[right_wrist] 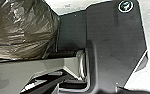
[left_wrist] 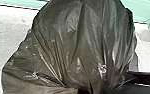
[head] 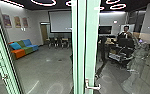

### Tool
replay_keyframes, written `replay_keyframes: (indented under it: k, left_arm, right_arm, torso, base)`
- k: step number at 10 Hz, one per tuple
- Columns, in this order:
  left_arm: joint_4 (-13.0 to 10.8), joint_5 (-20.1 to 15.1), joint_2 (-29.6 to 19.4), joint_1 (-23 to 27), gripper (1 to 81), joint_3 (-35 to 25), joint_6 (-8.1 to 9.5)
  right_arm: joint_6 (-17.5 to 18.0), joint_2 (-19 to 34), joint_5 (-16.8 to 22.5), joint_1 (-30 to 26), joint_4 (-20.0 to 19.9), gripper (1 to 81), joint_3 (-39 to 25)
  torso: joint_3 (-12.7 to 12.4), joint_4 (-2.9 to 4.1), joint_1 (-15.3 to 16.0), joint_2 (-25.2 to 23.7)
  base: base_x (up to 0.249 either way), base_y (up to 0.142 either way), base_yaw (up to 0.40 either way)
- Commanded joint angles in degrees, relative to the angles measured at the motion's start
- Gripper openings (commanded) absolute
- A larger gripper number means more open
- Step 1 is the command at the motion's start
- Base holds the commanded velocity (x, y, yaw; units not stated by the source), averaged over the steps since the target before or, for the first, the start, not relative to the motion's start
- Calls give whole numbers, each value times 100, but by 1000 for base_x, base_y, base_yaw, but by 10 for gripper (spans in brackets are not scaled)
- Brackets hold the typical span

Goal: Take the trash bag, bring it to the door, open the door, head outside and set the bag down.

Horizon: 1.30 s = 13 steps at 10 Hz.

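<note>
Folds of the dark trash bag [left_wrist: 78, 45] draw together at my left gripper [left_wrist: 87, 90], which is shut on the gathered plastic. Part of the same trash bag [right_wrist: 21, 27] bulges beside the robot's dark base plate in the right wrist view. In the head view, a glass door with a pale green frame [head: 91, 45] stands close in front, its metal handle [head: 93, 87] low on that frame. How the right gripper stands cannot be made out.
Another green frame [head: 6, 57] rises at the left. Through the glass are a colourful sofa [head: 24, 48], a projection screen [head: 61, 22], tables with chairs [head: 58, 42] and a person [head: 126, 31] near an office chair at the right.
</note>
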<state>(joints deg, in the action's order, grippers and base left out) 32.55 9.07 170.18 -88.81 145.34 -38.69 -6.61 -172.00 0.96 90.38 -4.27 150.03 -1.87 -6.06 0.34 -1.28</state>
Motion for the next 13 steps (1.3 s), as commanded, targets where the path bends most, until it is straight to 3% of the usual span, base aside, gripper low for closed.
replay_keyframes:
  k: [1, 4, 9, 11, 13]
  left_arm:
    - [-64, -344, 42, 315, 10, 29, 2]
    - [-64, -344, 166, 315, 10, 303, 2]
    - [6, -362, 139, 315, 10, 250, 28]
    - [15, -599, -27, 307, 10, -22, 28]
    - [15, -599, -402, 272, 10, -641, 37]
  right_arm:
    - [-34, -21, 317, -270, 58, 811, -36]
    - [-34, -13, 317, -261, 58, 811, -27]
    - [-34, 22, 317, -261, 31, 811, -36]
    - [-34, 145, 308, -227, 22, 811, -220]
    - [-25, 632, 308, -183, 31, 811, -976]
  torso:
    - [0, 0, 0, 0]
    - [0, 0, 0, 0]
    - [0, 0, -2, 0]
    - [0, 0, -2, 0]
    - [0, 0, -2, 0]
  base:
    - [0, 0, 0]
    - [0, 0, 0]
    - [14, -13, 0]
    - [0, 0, 0]
    - [0, 0, 0]
